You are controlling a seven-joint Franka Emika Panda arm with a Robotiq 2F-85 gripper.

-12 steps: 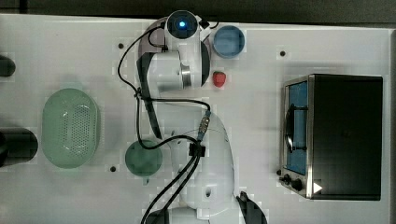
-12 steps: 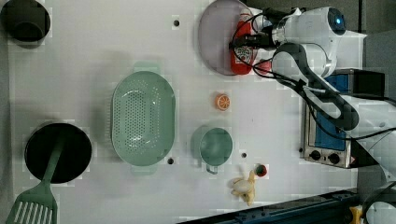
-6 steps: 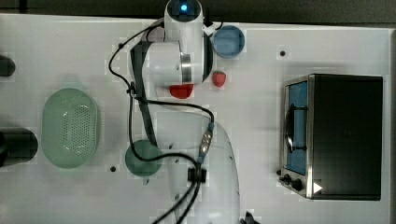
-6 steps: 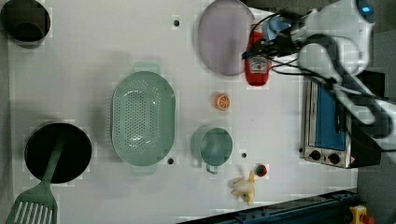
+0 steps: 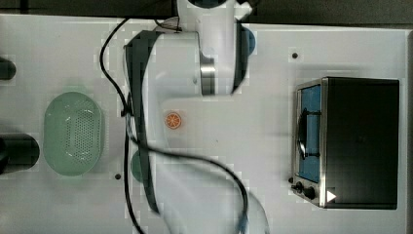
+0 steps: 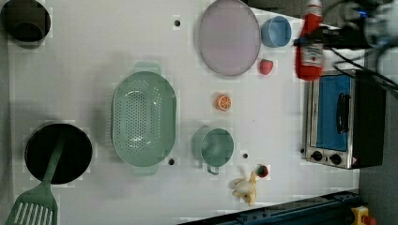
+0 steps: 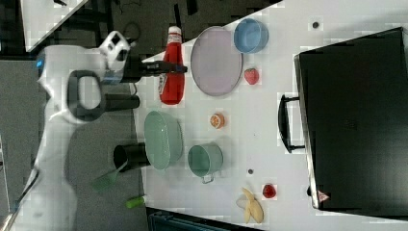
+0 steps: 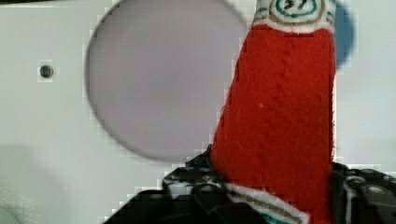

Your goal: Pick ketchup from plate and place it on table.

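Small red squeeze ketchup bottle with a white label (image 7: pixel 172 72), clamped at mid-body between the black gripper (image 7: pixel 163 68) fingers and carried in the air, clear of the round, flat, pale lilac-grey plate (image 7: pixel 216 61). In the right view, bottle seen to the right view's left of the plate, over the edge of the large white tabletop (image 7: pixel 269 144). In the left view, same bottle (image 6: pixel 309 47) seen at the left view's right of the plate (image 6: pixel 229 37), beyond a small blue bowl (image 6: pixel 276 31) and a red strawberry (image 6: pixel 265 67), above a silver toaster oven with a blue door (image 6: pixel 335 122). In the wrist view, red body (image 8: pixel 280 121) gripped on both sides, bare plate (image 8: pixel 159 84) beneath and beside it. Farther out on the table: an orange slice (image 6: pixel 223 101), a green perforated oval basket (image 6: pixel 143 119), a green cup (image 6: pixel 213 146), a banana (image 6: pixel 245 188).
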